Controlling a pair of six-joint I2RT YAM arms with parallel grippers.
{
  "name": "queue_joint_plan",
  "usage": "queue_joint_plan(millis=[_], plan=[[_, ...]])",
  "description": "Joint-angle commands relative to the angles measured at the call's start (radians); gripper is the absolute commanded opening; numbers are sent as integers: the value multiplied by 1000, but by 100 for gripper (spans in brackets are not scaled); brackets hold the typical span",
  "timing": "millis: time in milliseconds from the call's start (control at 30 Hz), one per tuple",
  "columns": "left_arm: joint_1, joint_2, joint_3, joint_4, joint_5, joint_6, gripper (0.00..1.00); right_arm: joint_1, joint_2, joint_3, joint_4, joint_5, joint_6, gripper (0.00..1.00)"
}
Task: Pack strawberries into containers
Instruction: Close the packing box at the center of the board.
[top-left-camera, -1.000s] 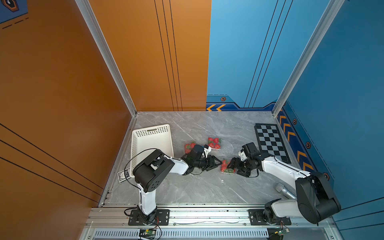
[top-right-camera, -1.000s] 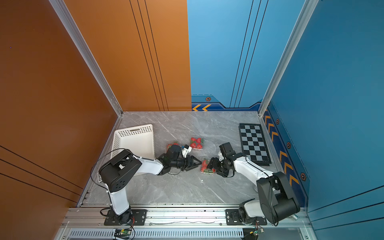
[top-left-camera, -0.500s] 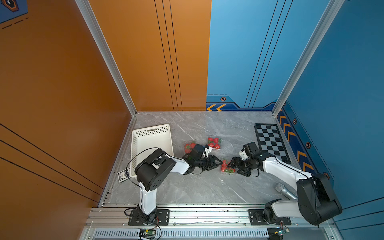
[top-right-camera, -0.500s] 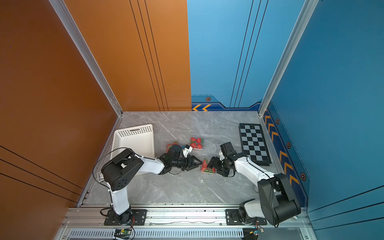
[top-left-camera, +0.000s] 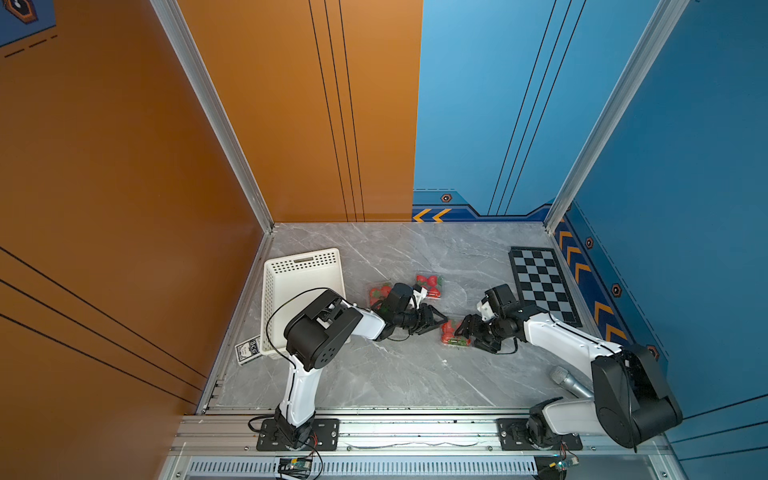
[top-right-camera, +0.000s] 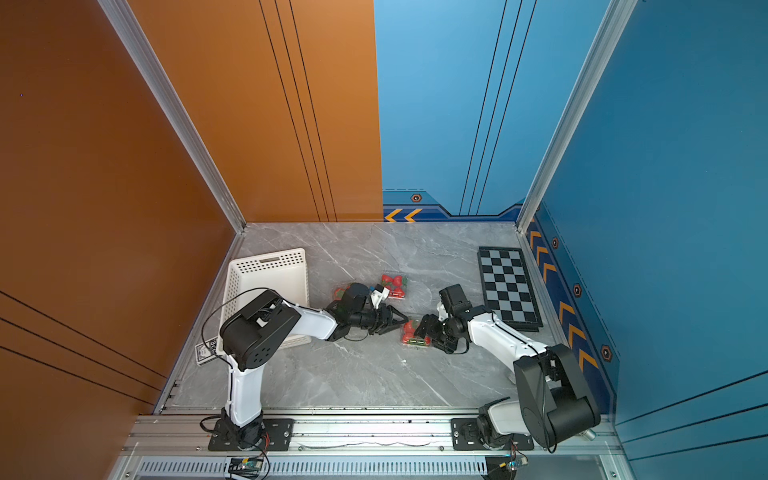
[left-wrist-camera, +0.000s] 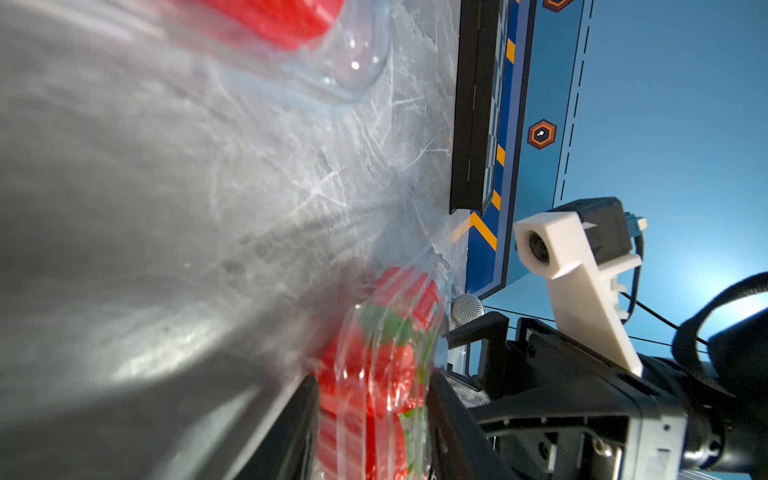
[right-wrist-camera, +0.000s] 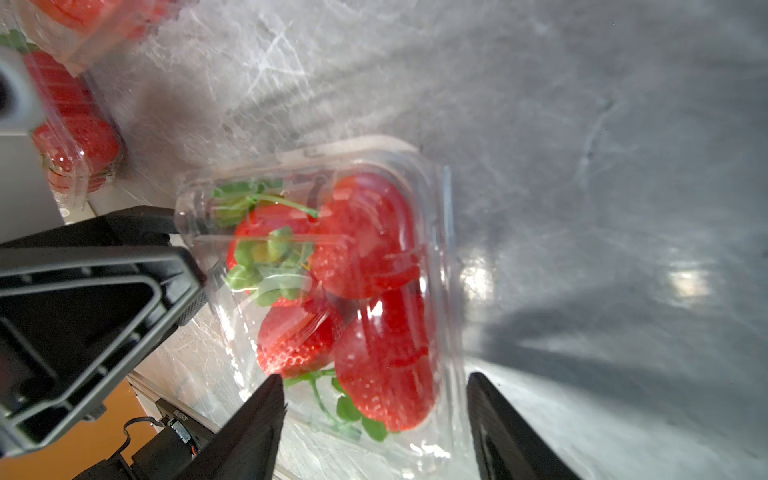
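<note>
Since the earlier frames our left arm has edged rightward, setting the left end effector against the near container, and both sets of jaws have drawn in somewhat. That clear clamshell lies mid-counter between our two arms. Four strawberries sit inside it, and the lid seems down over them, though we cannot tell whether it has latched. The left end effector looks to be pinching the container's left edge, with plastic filling the gap between its jaws in the left wrist view. The right end effector stands parted astride the right end, and we see no firm clamp there yet. We judge the main risk to be the thin plastic. If either side squeezes further, the walls may buckle, the lid may spring up, and the berries against the rim could bruise. A one-sided pinch could also tilt the box or skid it across the smooth counter, since nothing braces it. If the lid is loose, tilting could roll fruit out. The two end effectors work very near each other, so any inward drift could knock fingers together over the box. Further back, the far-right container and far-left container lie close to the left forearm, and a careless swing could shove them.
</note>
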Motion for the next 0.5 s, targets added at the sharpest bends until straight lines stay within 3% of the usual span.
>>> queue_joint_plan(millis=[0, 267, 467], plan=[[11, 18, 25, 9, 13, 18, 41, 7, 21, 8, 14, -15, -5, 70], [10, 34, 48, 9, 30, 13, 28, 6, 31, 10, 17, -15, -7, 70], [4, 48, 62, 9, 40, 10, 26, 6, 39, 11, 21, -15, -8, 69]])
